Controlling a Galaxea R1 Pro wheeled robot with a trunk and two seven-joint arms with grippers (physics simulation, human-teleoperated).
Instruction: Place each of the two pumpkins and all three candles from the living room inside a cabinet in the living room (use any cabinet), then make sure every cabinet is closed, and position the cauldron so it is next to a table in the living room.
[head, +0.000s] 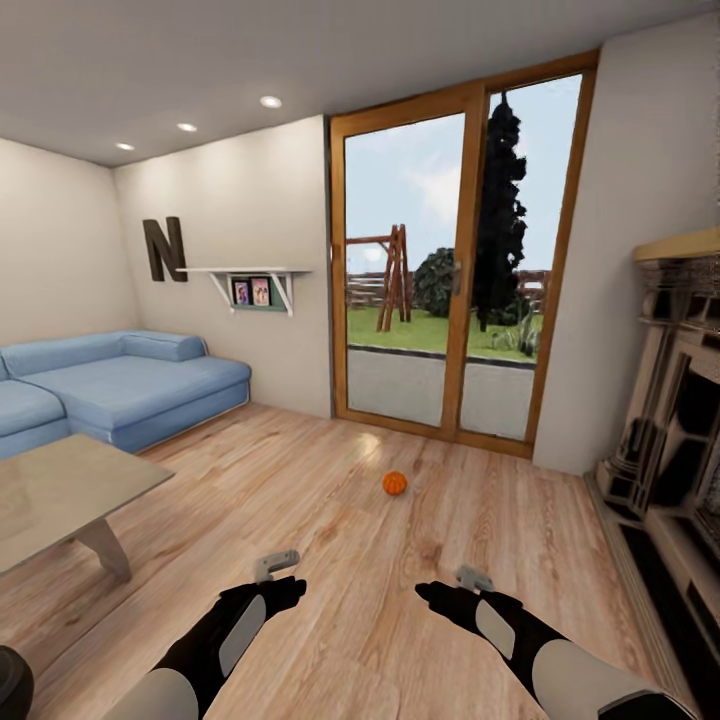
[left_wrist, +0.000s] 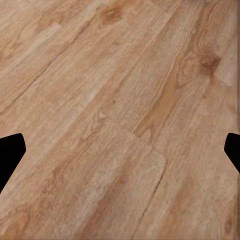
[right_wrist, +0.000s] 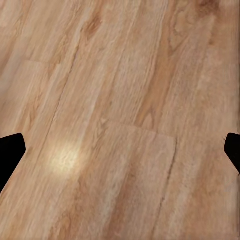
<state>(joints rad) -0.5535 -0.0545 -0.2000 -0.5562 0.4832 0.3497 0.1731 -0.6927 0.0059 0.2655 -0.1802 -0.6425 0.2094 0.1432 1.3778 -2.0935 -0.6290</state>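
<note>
In the head view, one pumpkin (head: 394, 483) lies alone on the wooden floor (head: 400, 600), in the open middle part of the room, well apart from both arms and nearer to the glass patio door (head: 455, 270) than to the robot. It is small, round and bright orange. The left tool (head: 277, 563) and the right tool (head: 473, 577) hang low over the floor at the near edge of the picture, apart from each other, and both carry nothing. At the left a pale tabletop (head: 60, 495) stands on an angled leg, and behind it a blue sofa (head: 110, 385) runs along the left wall into the far corner. On the far wall there is a dark letter N (head: 165, 249) and a white shelf (head: 245, 272) with two small framed pictures. At the right edge stands the carved fireplace (head: 670, 400) with a pale mantel on top. A dark round shape (head: 12, 682) shows at the lower left corner of the picture; it is cut by the edge, so I cannot tell for sure what it is. In the left wrist view, the two black fingertips (left_wrist: 10, 155) of the left tool show at the opposite sides of the picture, so the tool is spread wide, with only floor planks between them. In the right wrist view, the fingertips (right_wrist: 10, 155) of the right tool stand the same way, spread wide over the planks, where a soft bright reflection (right_wrist: 62, 159) lies on the wood.
</note>
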